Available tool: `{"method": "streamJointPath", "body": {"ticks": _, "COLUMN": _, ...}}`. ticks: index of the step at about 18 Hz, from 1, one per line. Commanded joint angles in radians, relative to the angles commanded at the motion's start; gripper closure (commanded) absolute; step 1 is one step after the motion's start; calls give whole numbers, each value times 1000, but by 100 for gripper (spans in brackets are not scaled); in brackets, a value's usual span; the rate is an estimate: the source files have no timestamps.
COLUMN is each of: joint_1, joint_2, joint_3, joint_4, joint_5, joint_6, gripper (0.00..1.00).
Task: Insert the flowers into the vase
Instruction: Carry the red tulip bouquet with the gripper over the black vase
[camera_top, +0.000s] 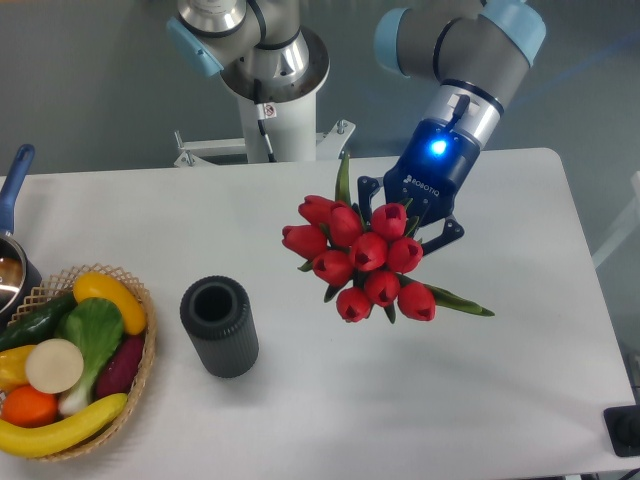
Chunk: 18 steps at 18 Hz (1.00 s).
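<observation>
Your end effector (415, 215) is clenched on the flowers (362, 258), holding them above the worktop (520, 330), buds facing the camera (stems hidden behind). You're in the carry step: the vase (219, 326) stands well apart, beside the basket (140, 370). Next, swing across and point the stems down over its mouth.

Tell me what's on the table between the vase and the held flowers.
Nothing: in the camera view, only bare white table separates the vase from the flowers.
</observation>
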Motion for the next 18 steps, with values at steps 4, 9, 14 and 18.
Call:
{"method": "streamJointPath", "body": {"ticks": 4, "joint_1": -8, "joint_2": -9, "joint_3": -8, "joint_4": 15, "joint_5": 0, "joint_6": 11, "gripper": 86}}
{"method": "streamJointPath", "body": {"ticks": 9, "joint_1": -20, "joint_2": -23, "joint_3": -11, "joint_4": 17, "joint_5": -78, "joint_6": 49, "gripper": 86}}
{"method": "streamJointPath", "body": {"ticks": 14, "joint_1": -92, "joint_2": -58, "joint_3": -12, "joint_4": 25, "joint_5": -167, "joint_6": 123, "gripper": 86}}
{"method": "streamJointPath", "body": {"ticks": 18, "joint_1": -126, "joint_2": -74, "joint_3": -15, "joint_4": 25, "joint_5": -299, "joint_6": 156, "gripper": 86}}
